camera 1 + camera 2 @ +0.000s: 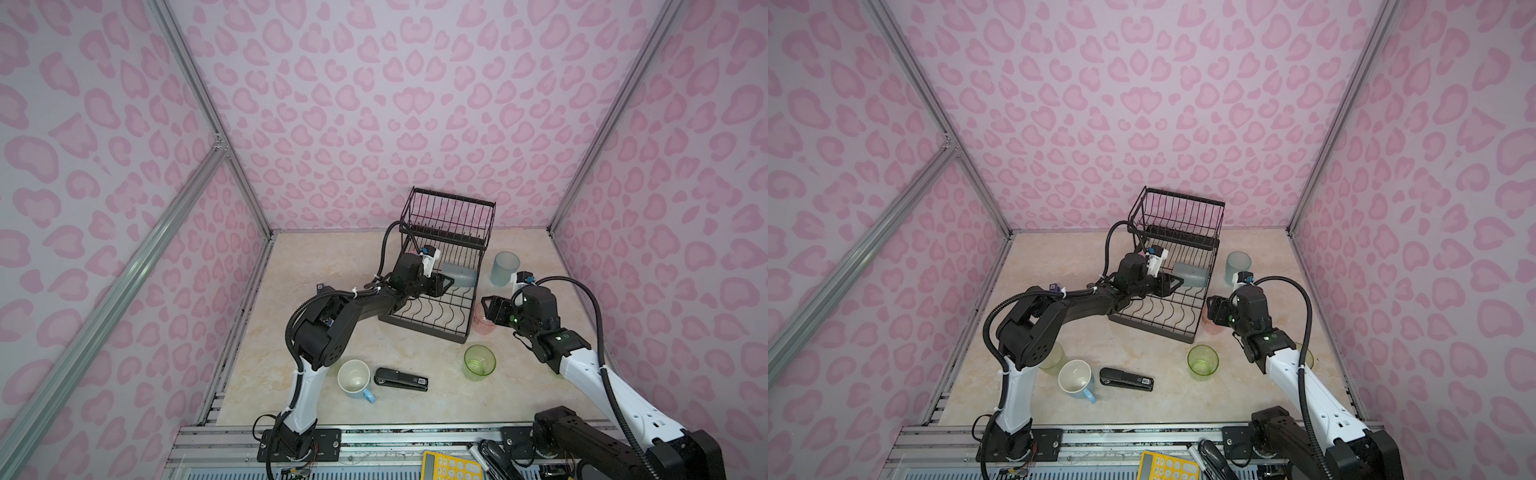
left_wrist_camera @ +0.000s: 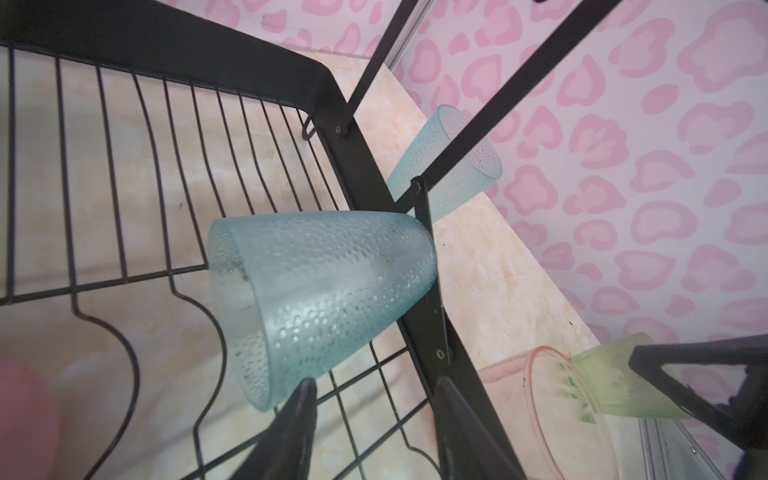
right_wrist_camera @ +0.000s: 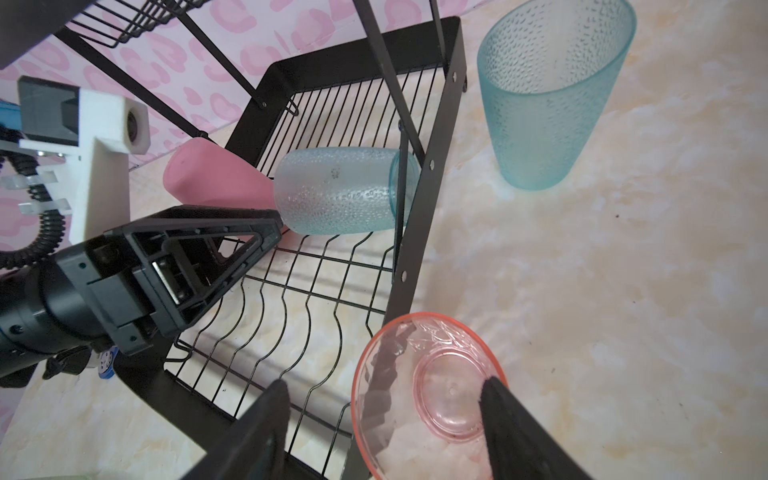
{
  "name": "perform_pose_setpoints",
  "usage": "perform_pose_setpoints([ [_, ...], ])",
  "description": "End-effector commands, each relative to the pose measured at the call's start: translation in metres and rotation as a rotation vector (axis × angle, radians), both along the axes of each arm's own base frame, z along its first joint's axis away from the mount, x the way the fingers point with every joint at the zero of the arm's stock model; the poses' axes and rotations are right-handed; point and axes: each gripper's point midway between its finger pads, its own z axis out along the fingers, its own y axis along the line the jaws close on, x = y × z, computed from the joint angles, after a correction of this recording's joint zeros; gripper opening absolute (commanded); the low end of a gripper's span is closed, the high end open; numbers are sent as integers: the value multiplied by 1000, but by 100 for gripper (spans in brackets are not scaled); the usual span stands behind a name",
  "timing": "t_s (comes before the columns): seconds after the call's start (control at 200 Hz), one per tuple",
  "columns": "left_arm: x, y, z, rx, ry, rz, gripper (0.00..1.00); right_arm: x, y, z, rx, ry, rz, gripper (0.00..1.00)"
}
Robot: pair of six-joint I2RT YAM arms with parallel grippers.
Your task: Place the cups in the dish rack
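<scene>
Frosted blue cup lies on its side in the lower tray of the dish rack, against the side wall. Left tool — jaws released, just behind it — should back straight out; right tool straddles the pinkish ribbed cup, unclenched.

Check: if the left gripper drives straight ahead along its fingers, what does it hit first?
Likely the frosted blue-grey cup lying on its side in the dish rack, right ahead of the left gripper; gap unclear.

Top views: high, front, looking down on whole table; wrist cams close-up, both share dish rack.
</scene>
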Motion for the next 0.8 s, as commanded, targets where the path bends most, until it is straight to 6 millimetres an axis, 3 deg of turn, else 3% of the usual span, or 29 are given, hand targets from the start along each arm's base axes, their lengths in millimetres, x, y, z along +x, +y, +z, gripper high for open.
perform_pose_setpoints([
  [0.0, -1, -5, 19, -44, -55, -30, 48, 2, 1, 1, -5, -17, 10, 72],
  [0.215, 2, -3, 16, -36, -53, -9, 48, 2, 3, 2, -1, -23, 22, 72],
  [0.23, -1, 1, 5, -17, -36, -1, 48, 2, 3, 2, -3, -23, 22, 72],
  [0.265, 0, 5, 3, -5, -38, 19, 48, 2, 2, 2, -4, -25, 19, 72],
  [0.56, 9, 24, 4, -32, -59, 155, 60, 2, 1, 1, -7, -30, 14, 72],
  [0.795, 15, 12, 1, -63, -57, 128, 64, 0, 1, 3, -8, -39, 14, 72],
])
